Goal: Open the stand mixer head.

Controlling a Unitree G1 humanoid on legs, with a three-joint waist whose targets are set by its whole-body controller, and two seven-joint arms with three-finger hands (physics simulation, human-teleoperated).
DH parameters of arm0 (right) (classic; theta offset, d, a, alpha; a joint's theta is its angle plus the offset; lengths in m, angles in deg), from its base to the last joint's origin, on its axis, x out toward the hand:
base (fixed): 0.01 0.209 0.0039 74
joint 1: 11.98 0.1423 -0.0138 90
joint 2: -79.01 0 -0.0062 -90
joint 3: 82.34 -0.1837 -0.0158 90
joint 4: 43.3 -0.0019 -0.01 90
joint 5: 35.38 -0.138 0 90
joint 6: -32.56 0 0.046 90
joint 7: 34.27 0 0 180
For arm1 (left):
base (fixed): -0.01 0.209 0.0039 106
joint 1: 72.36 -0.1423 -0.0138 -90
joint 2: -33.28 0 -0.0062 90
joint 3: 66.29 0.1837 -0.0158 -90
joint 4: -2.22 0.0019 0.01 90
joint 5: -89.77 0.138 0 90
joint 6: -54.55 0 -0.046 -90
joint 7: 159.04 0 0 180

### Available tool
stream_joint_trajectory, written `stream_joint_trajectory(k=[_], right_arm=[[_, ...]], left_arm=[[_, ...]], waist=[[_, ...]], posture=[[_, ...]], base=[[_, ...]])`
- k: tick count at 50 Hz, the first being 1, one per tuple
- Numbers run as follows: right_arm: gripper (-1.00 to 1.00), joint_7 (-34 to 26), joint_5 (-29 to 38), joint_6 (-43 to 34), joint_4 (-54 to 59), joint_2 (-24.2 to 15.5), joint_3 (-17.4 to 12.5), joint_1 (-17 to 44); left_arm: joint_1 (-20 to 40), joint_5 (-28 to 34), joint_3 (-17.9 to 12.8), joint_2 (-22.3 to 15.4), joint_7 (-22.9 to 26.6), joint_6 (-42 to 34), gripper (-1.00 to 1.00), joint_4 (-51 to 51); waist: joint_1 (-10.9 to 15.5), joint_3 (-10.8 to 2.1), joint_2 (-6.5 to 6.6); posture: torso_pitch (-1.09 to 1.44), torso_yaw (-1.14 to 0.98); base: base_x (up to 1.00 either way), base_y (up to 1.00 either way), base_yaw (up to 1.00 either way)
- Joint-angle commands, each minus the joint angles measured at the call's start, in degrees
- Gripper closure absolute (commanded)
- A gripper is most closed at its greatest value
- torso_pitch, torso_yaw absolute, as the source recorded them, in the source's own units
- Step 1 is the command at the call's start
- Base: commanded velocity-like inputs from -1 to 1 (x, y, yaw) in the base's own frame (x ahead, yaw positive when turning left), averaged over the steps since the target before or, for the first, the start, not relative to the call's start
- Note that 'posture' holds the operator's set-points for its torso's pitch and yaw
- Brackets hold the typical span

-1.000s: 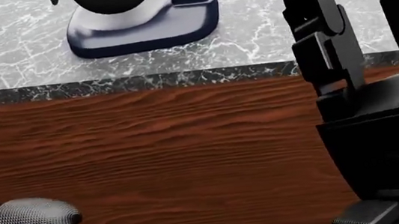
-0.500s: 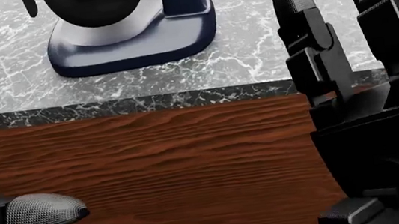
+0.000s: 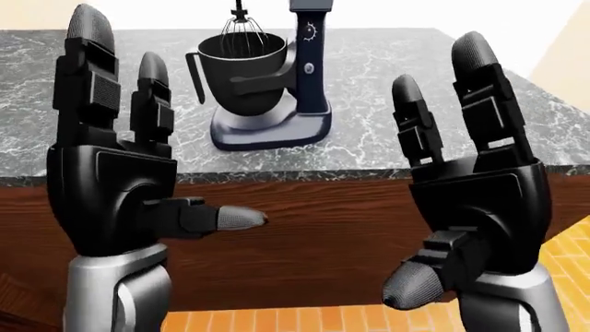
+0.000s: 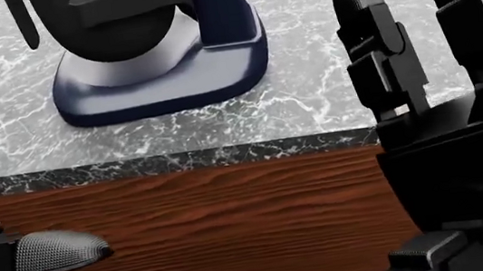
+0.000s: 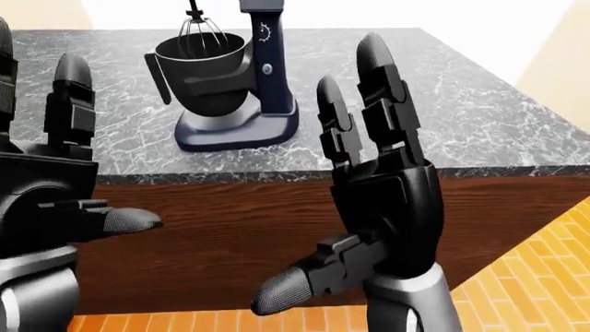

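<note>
A navy stand mixer (image 3: 310,76) stands on the grey marble counter (image 3: 396,90), at top centre of the left-eye view. Its dark bowl (image 3: 241,76) sits on the base with the whisk (image 3: 243,31) above it. The mixer head (image 3: 309,4) is cut off by the top edge. The head view shows only the lower part of the mixer. My left hand (image 3: 161,131) is open, fingers upright, to the left of and below the mixer. My right hand (image 3: 434,173) is open, fingers upright, to its right. Neither touches the mixer.
The counter has a dark wood face (image 3: 313,235) below its marble edge. Orange brick floor (image 3: 572,242) shows at lower right. A beige wall (image 3: 572,48) lies beyond the counter's right end.
The head view has shifted: the mixer base and counter edge have slid down the picture and grown larger, so the camera has moved. Both hands stay open and raised.
</note>
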Motion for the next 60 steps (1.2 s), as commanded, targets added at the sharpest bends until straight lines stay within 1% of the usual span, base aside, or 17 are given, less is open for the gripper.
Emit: stream_joint_trajectory(k=[1, 2, 9, 11, 19, 22, 29, 30, 32, 35, 40, 43, 50, 52, 55, 56, 60], right_arm=[[-1.00, -0.5, -0.1, 1.9, -2.5, -0.3, -0.7, 0.9], [-1.00, -0.6, 0.5, 1.8, -2.5, -0.3, -0.5, 0.9], [-1.00, -0.8, 0.1, 1.8, -2.5, -0.2, -0.5, 0.7], [-1.00, -1.1, 0.5, 2.0, -2.5, -0.2, -0.3, 0.5], [-1.00, -1.4, 0.5, 1.6, -2.5, 0.2, -0.3, 0.5], [-1.00, -1.7, 1.0, 1.3, -2.5, 0.6, -0.5, 0.4], [-1.00, -1.2, 1.3, 1.4, -2.5, 0.3, -0.2, 0.7], [-1.00, -1.2, 1.2, 1.5, -2.5, 0.2, -0.2, 0.6], [-1.00, -1.3, 0.2, 2.0, -2.5, -0.2, -0.2, 0.5], [-1.00, -1.1, 1.1, 1.8, -2.5, -0.1, -0.2, 0.6], [-1.00, -1.1, 0.6, 1.8, -2.5, 0.1, -0.2, 0.5], [-1.00, -1.1, -0.2, 1.6, -2.5, 0.0, -0.7, 0.6], [-1.00, -1.0, -0.1, 1.9, -2.5, -0.3, -0.2, 0.5], [-1.00, -0.8, -1.3, 2.4, -2.5, -0.9, -0.4, 0.6], [-1.00, -0.6, 0.4, 2.4, -2.5, -0.8, 0.0, 0.8], [-1.00, -0.8, 0.8, 2.4, -2.5, -0.6, 0.2, 0.6], [-1.00, -1.0, 0.5, 2.0, -2.5, -0.5, -0.1, 0.7]], left_arm=[[1.3, 0.2, -0.7, -0.5, 0.0, 1.8, -1.00, -2.5], [1.3, 0.2, -0.7, -0.5, 0.0, 1.8, -1.00, -2.5], [1.1, 0.5, -0.4, -0.3, 0.1, 1.8, -1.00, -2.5], [1.3, 0.5, -0.4, -0.3, 0.1, 1.7, -1.00, -2.5], [1.3, 0.5, -0.5, -0.3, 0.2, 1.8, -1.00, -2.5], [1.2, 0.5, -0.6, -0.3, 0.2, 1.8, -1.00, -2.5], [1.1, 0.3, -0.4, -0.6, 0.0, 2.0, -1.00, -2.5], [1.1, 0.3, -0.4, -0.5, 0.0, 2.0, -1.00, -2.5], [1.1, 0.4, -0.4, -0.6, 0.0, 2.0, -1.00, -2.5], [1.2, 0.3, -0.4, -0.6, -0.1, 2.0, -1.00, -2.5], [1.2, 0.3, -0.4, -0.6, -0.1, 2.0, -1.00, -2.5], [1.1, 0.4, -0.4, -0.5, 0.0, 2.0, -1.00, -2.5], [1.1, 0.4, -0.1, -0.7, -0.2, 2.2, -1.00, -2.5], [1.1, 0.3, -0.2, -0.8, -0.3, 2.1, -1.00, -2.5], [1.1, 0.4, -0.1, -0.8, -0.3, 2.2, -1.00, -2.5], [1.1, 0.3, -0.1, -0.8, -0.3, 2.2, -1.00, -2.5], [1.1, 0.4, 0.0, -0.8, -0.4, 2.5, -1.00, -2.5]], waist=[[-0.1, 0.58, -0.24], [-0.2, 2.09, -0.52], [-0.8, -3.56, 0.88], [-0.2, 0.67, 1.49], [0.8, -2.82, -2.44], [-0.2, 1.69, -1.31], [-1.3, -2.06, 2.78], [-0.9, -1.28, 0.31], [-0.2, -3.07, 0.68], [0.4, 0.13, 0.78], [0.7, -2.45, -2.21], [-0.1, 0.59, -1.46], [-1.0, -1.94, 1.57], [-0.5, -3.56, 0.66], [0.4, 1.60, 0.86], [0.2, -1.48, 0.73], [0.7, -1.47, -1.42]], posture=[[0.00, 0.00], [0.00, 0.00], [0.00, 0.00], [0.00, 0.00], [0.00, 0.00], [0.00, 0.00], [0.00, 0.00], [0.00, 0.00], [0.00, 0.00], [0.00, 0.00], [0.00, 0.00], [0.00, 0.00], [0.00, 0.00], [0.00, 0.00], [0.00, 0.00], [0.00, 0.00], [0.00, 0.00]], base=[[0.94, 0.00, 0.00], [0.96, 0.00, 0.00], [0.13, 0.00, 0.00], [0.60, 0.00, 0.00], [0.11, 0.00, 0.00], [0.69, 0.00, 0.00], [0.15, 0.00, 0.00], [0.00, 0.00, 0.00], [0.06, 0.00, 0.00], [0.50, 0.00, 0.00], [0.05, 0.00, 0.00], [0.49, 0.00, 0.00], [0.12, 0.00, 0.00], [0.21, 0.00, 0.00], [0.31, 0.00, 0.00], [0.00, 0.00, 0.00], [0.00, 0.00, 0.00]])
